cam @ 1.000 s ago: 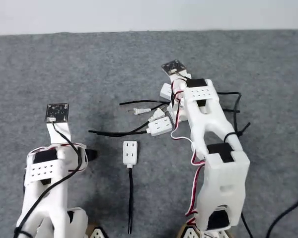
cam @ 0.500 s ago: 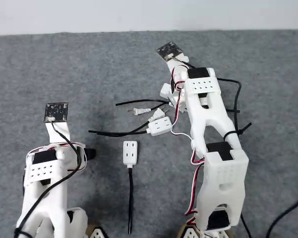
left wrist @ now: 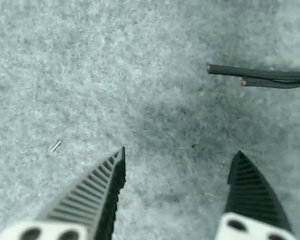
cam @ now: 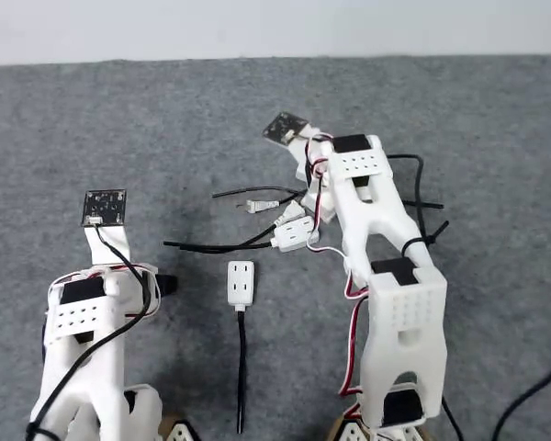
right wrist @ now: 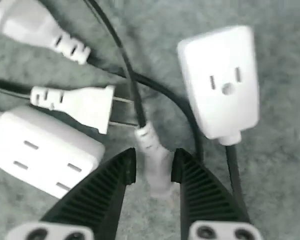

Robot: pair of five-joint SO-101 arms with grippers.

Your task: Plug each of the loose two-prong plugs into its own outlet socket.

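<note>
Right jaws pinching white plug [right wrist: 157, 172], white outlet [right wrist: 222, 80] beside, black cord [right wrist: 175, 97] alongside

Glossy white plastic plugs [right wrist: 77, 106], rough grey felt table [cam: 119, 119]

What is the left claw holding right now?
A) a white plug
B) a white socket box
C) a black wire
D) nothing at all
D: the left claw is wide open with just gray carpet between its tips, and the black wire ends lie apart from it.
</note>
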